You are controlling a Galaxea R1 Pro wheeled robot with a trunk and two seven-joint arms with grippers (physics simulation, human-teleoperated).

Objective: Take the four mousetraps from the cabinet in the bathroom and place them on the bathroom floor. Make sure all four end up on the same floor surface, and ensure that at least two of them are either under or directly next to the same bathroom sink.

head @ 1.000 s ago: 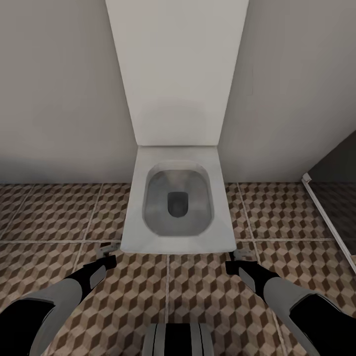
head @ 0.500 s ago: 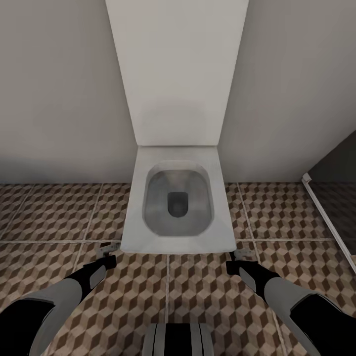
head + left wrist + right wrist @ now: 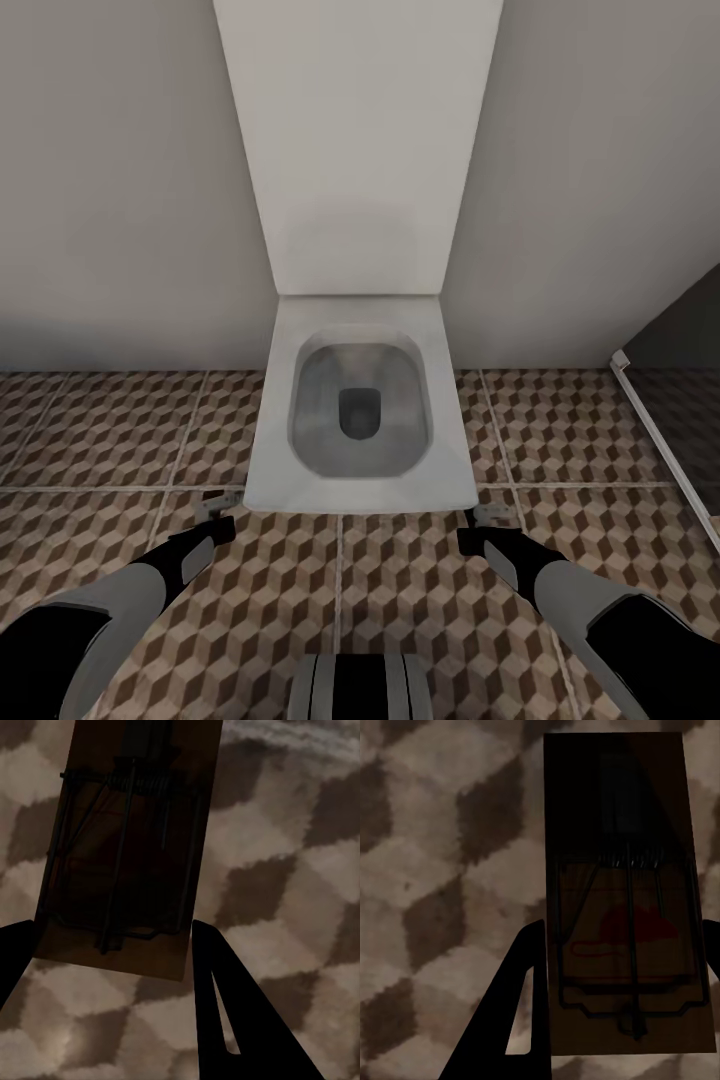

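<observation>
Mousetraps sit clamped in both grippers, one (image 3: 124, 847) between the left gripper's (image 3: 112, 960) fingers, another (image 3: 622, 900) between the right gripper's (image 3: 619, 975), above the cube-patterned bathroom floor (image 3: 400, 590) before the square toilet (image 3: 358, 410).

Cube-patterned bathroom floor (image 3: 120, 430), pale grout lines, square white toilet (image 3: 360, 410) above it

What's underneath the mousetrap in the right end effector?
Under the mousetrap, held by the right end effector, lies cube-patterned bathroom floor. The patch directly beneath the board is covered.
</observation>
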